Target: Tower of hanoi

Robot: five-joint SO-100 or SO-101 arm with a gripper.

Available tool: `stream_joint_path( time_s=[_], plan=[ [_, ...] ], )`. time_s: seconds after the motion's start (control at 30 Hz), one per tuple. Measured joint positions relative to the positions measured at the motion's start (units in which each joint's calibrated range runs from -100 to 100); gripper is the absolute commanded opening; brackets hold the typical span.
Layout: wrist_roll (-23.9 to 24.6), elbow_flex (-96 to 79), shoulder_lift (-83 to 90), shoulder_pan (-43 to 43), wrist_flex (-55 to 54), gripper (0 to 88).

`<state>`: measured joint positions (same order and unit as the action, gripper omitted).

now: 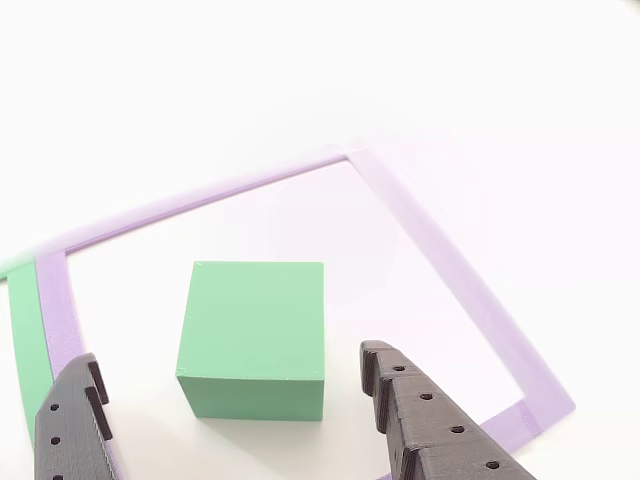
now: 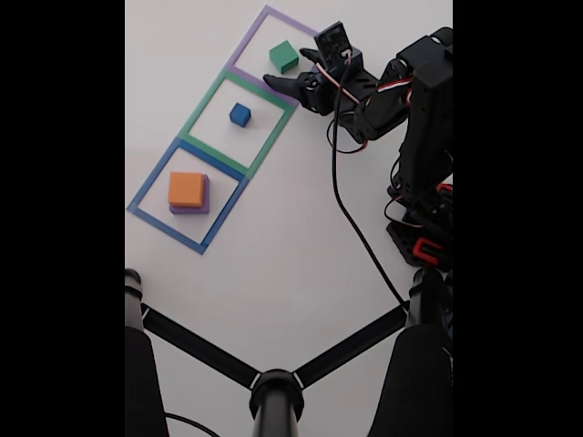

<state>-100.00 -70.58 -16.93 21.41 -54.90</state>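
Spread wide, the end effector (image 1: 230, 400) hangs just short of the green block (image 1: 255, 335), one dark finger (image 1: 70, 425) low at the left of the other view and the second (image 1: 430, 420) at the right, neither touching the block. That gap looks chosen to let the jaws pass either side of the block's flat faces, so this reads as the moment around a grasp or a release; which of the two I cannot tell. The green block sits alone on the white surface (image 2: 301, 237) inside the purple outline (image 1: 440, 250), flat and at an angle to it. In the fixed view the blue block (image 2: 240, 114) rests inside the green outline (image 2: 208, 105), and the orange block (image 2: 187, 188) is stacked on the purple block (image 2: 204, 202) within the blue outline (image 2: 146, 187). Three outlines serve as the puzzle's three pegs, which explains why each block sits inside one rather than loose on the surface. With the two largest blocks unmoved and the small ones split, the puzzle seems early.
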Motion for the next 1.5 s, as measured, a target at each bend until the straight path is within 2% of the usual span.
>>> stream_joint_path(
  time_s=[0.43,0.83,1.0,1.17,1.33,1.5],
  plan=[
    [0.0,2.6,-2.4,-0.1,-0.4,23.4],
    [0.0,3.2,-2.6,-0.1,-0.4,8.1],
    [0.0,3.2,-2.6,-0.2,-0.4,4.1],
    [0.0,3.2,-2.4,-0.2,-0.2,4.1],
    [0.0,1.0,4.3,-0.7,5.7,3.7],
    [0.0,-1.0,20.4,-1.6,22.2,3.3]
  ],
)
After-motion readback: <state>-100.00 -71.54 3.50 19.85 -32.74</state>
